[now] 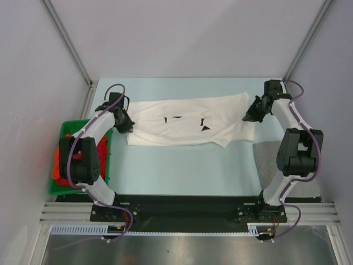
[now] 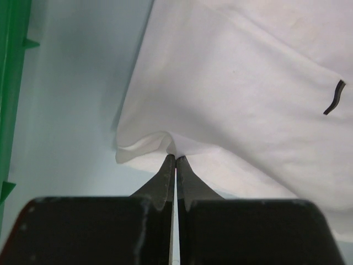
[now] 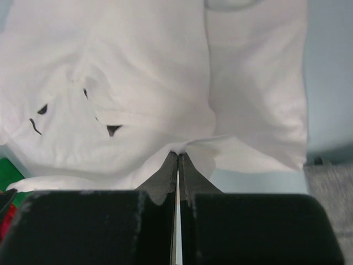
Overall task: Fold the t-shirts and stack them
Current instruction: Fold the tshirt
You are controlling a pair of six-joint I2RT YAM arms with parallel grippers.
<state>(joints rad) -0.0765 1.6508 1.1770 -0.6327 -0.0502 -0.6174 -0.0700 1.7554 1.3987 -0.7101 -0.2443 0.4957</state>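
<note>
Near the arm bases, a bin [image 1: 77, 122] at left holds an orange shirt [image 1: 57, 167], and a grey shirt [image 1: 269, 160] lies at right. Farther out, the left hand [image 2: 175, 159] and right hand [image 3: 177, 154] are each clenched on an edge of the white shirt [image 1: 187, 124], which is spread rumpled across the pale tabletop [image 1: 182, 165]. Both pinches look thin: cloth could slip free during a lift, or uneven pulling could skew the fold. Small black marks [image 1: 206, 127] dot the shirt; no brand or writing can be read.
</note>
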